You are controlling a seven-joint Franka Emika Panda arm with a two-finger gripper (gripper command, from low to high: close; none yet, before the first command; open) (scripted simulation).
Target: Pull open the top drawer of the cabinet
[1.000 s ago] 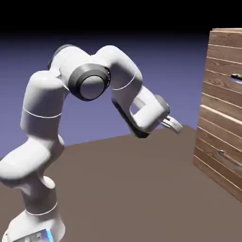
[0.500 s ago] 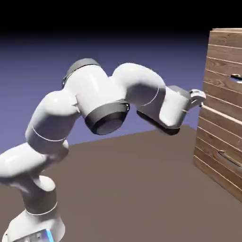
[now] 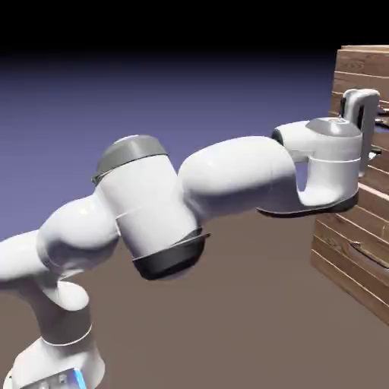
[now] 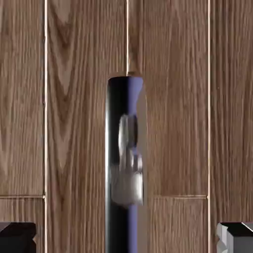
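While the gripper stands wide open, the top drawer looks rigid; its slick metal handle suits gripping mid-bar

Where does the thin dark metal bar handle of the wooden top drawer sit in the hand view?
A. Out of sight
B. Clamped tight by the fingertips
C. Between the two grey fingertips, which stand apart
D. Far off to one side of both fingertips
C: the thin dark metal bar handle runs between the separated fingertips of the open hand, untouched.
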